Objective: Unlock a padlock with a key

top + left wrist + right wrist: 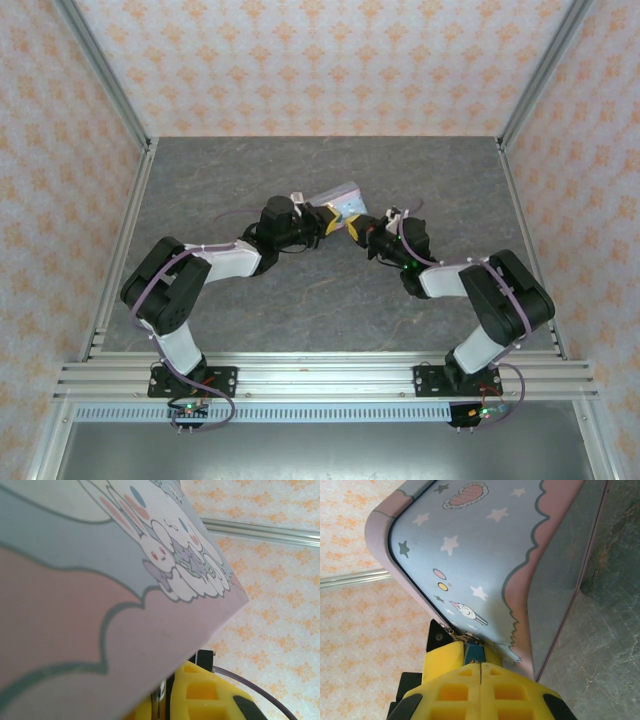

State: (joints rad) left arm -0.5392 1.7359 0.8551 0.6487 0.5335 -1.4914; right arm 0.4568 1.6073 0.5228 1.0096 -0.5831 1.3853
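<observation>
My right fingers [451, 677] are pressed together, and just beyond their tips my left fingers pinch the padlock [473, 653], a tiny dark teal body. Its small metal shackle [464, 638] comes out at 11 o'clock from this body and reaches the lower rim of the tin [485, 555]. How it is hooked there is too small for me to tell. The tin is pastel blue and pink, printed with white stars and a checked heart, and in my right wrist view it stands tilted at 12 o'clock from my fingertips. The grey stone-like surface [615, 630] lies at 3 o'clock from the tin, and I cannot tell if the tin touches it. In my left wrist view the side of the tin with white cartoon rabbits is very close. It covers the tips of my left fingers [200, 685], which come up at 6 o'clock, so I cannot see their grip on the padlock there. From above, both my arms bend inward and meet near the middle of the surface, the left one from 9 o'clock and the right one from 4 o'clock. The tin is at 12 o'clock from this meeting point, and its long side runs from 8 to 2 o'clock.
</observation>
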